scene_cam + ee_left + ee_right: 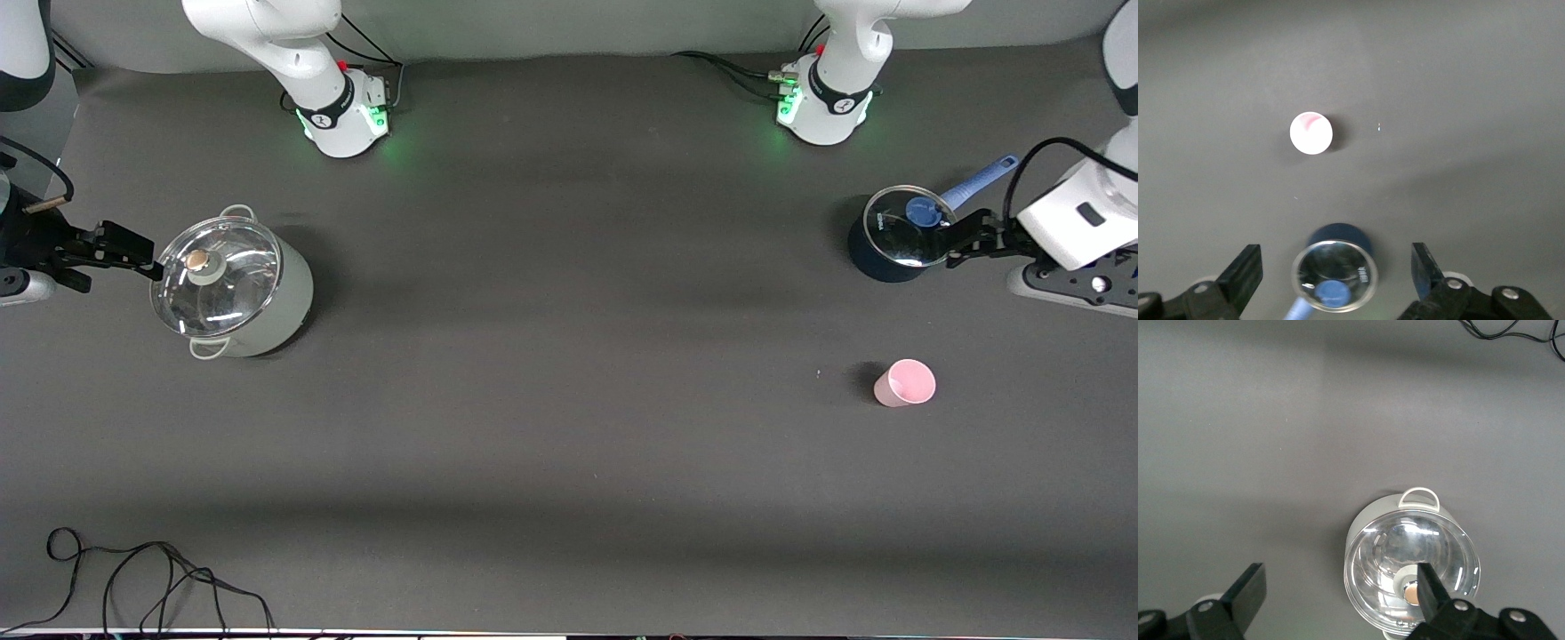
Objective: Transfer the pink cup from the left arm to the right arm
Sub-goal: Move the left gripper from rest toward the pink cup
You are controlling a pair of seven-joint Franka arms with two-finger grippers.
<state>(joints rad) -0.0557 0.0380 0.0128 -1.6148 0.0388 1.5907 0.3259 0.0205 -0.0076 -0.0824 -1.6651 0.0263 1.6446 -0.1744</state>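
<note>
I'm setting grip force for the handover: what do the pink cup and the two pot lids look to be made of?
Pink cup: probably thin plastic, matte and evenly pale pink, with no shine. Lid of the pale pot and lid of the dark blue pot: apparently glass, see-through with bright reflections, the first in a metal-looking rim.

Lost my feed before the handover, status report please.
Left gripper open over the blue pot. Right gripper open by the white pot. Pink cup upright on the table, untouched, nothing around it.
</note>
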